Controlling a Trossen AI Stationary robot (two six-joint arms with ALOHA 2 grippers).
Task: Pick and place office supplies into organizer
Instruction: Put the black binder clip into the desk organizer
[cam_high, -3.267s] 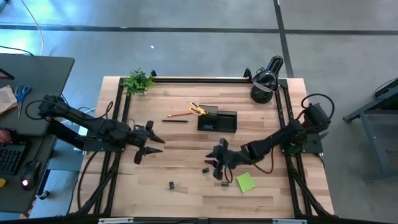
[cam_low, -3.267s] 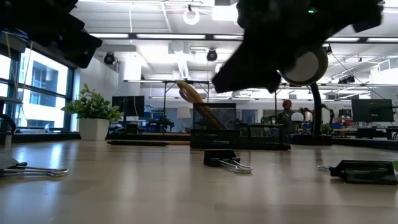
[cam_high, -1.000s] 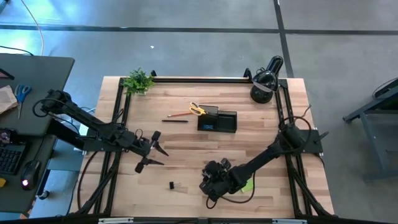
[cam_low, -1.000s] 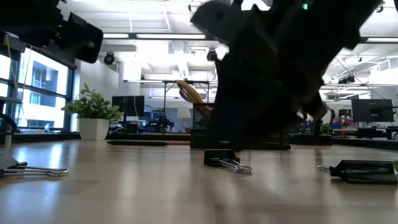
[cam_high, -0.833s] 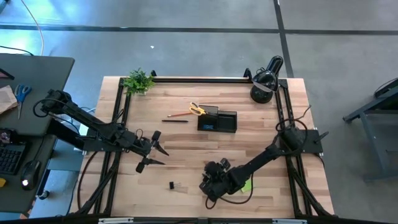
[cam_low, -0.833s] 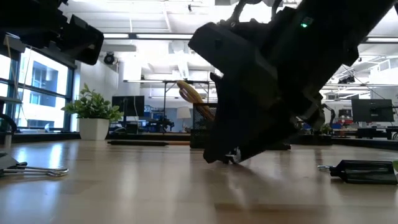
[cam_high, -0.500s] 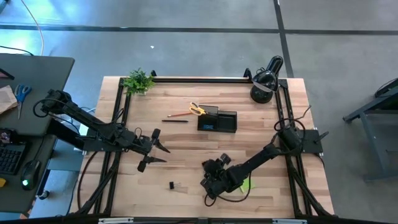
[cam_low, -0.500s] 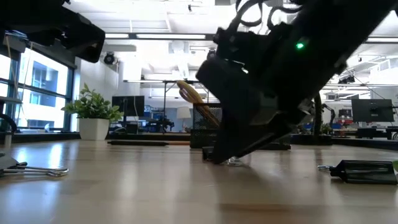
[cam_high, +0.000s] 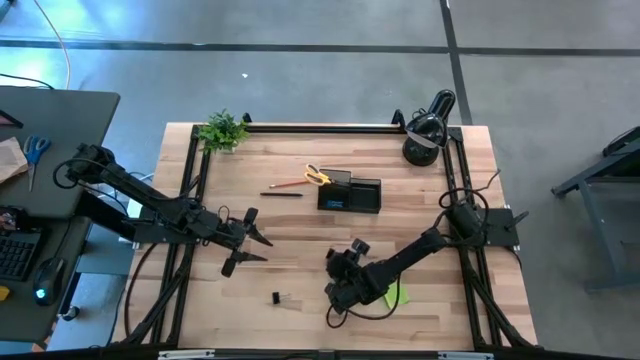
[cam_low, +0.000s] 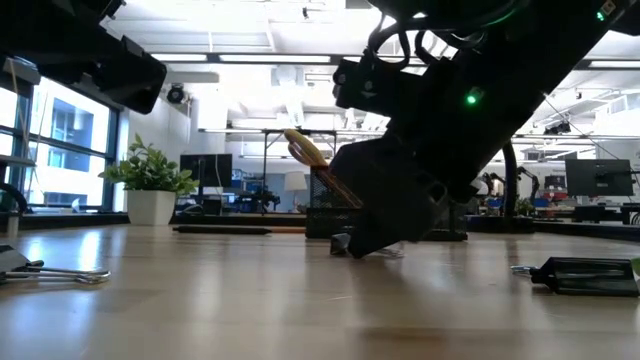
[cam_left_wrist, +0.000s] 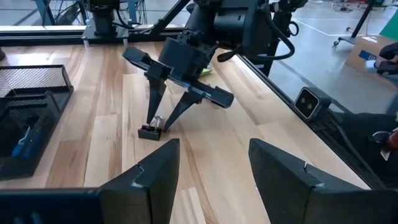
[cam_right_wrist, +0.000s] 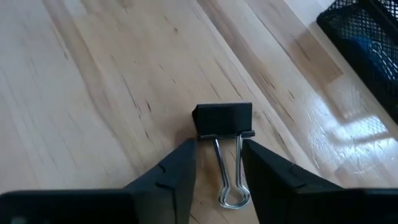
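We take the organizer (cam_high: 350, 192) as our landmark: a black mesh tray on a pale wood-plank table (cam_high: 300, 230), toward the far middle.

Nearest the front edge, well short of the organizer, one loose binder clip (cam_high: 277, 297) lies on bare wood. In the low view that clip (cam_low: 50, 270) lies at the near left and a flat dark item (cam_low: 580, 275) at the near right.

The right gripper (cam_high: 336, 272) is low over the table, in front of the organizer. In its wrist view the two fingers (cam_right_wrist: 168, 177) stand a little apart, one on each side of a small black binder clip (cam_right_wrist: 224, 121) and its wire handles. Whether the pads touch it yet we cannot tell. The left wrist view shows the same clip (cam_left_wrist: 150, 131) flat on the wood under those fingertips. The lime-green sticky-note pad (cam_high: 394, 295) lies under the right arm.

The left gripper (cam_high: 245, 239) hangs over the table left of the organizer, fingers (cam_left_wrist: 155, 171) partly open, nothing between them.

Just left of the organizer: a black pen (cam_high: 282, 194) and an orange pencil (cam_high: 289, 184). Yellow-handled scissors (cam_high: 318, 176) stand in its taller section.

Far corners: a green plant (cam_high: 222, 130) left, a black desk lamp (cam_high: 426, 128) right. Beyond, a large, brightly lit workshop hall with windows at the left (cam_low: 60, 140).
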